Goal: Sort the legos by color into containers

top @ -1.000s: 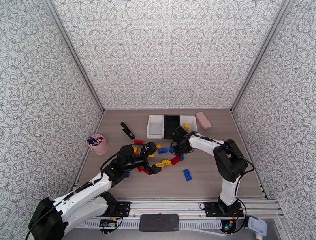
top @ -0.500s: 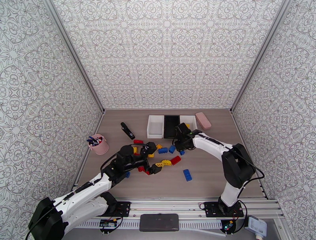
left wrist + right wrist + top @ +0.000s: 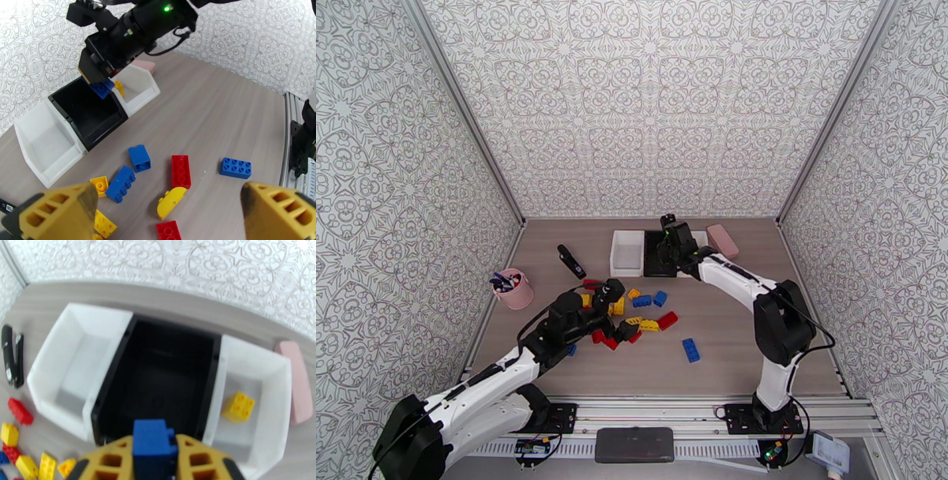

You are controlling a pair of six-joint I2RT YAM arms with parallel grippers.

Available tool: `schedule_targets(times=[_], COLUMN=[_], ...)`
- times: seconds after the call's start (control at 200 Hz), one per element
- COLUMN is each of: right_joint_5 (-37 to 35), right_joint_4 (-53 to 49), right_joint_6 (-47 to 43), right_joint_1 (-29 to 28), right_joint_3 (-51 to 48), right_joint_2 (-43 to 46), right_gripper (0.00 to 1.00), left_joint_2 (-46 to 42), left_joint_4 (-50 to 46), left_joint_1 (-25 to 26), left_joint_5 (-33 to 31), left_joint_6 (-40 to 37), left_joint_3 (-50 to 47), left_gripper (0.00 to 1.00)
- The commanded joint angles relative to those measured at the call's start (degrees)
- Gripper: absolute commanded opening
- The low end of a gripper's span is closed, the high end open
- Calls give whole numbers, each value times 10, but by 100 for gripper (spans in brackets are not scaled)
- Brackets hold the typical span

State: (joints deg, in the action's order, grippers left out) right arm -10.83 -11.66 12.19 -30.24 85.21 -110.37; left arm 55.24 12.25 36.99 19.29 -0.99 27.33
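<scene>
My right pincer (image 3: 154, 467) grips a blue brick (image 3: 151, 439) over the black tray (image 3: 173, 326); my left pincer (image 3: 168, 215) hangs spread wide above loose bricks (image 3: 181, 170) on the surface (image 3: 221, 118).

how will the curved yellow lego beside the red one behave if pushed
The curved yellow lego is probably stiff, since its plastic looks hard and glossy. It is likely light, being small, so it should slide easily. Its rounded edge may make it pivot toward the red lego beside it.
</scene>
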Motion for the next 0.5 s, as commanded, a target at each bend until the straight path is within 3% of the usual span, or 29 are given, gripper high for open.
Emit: schedule_targets(times=[0.0,0.305,0.495], right_joint_5=[-17,-9,-1], right_joint_4=[45,55,43], right_joint_6=[1,-21,-39], right_joint_1=[11,25,25], right_joint_3=[43,114,98], right_joint_2=[-46,-131,-86], right_gripper=[9,9,42], left_joint_2=[-11,-16,-35], left_joint_4=[6,3,-38], left_joint_1=[-5,-8,-7], left_joint_5=[-15,-19,-72], left_joint_6=[19,18,29], left_joint_3=[-13,-17,-13], left_gripper=[100,100,100])
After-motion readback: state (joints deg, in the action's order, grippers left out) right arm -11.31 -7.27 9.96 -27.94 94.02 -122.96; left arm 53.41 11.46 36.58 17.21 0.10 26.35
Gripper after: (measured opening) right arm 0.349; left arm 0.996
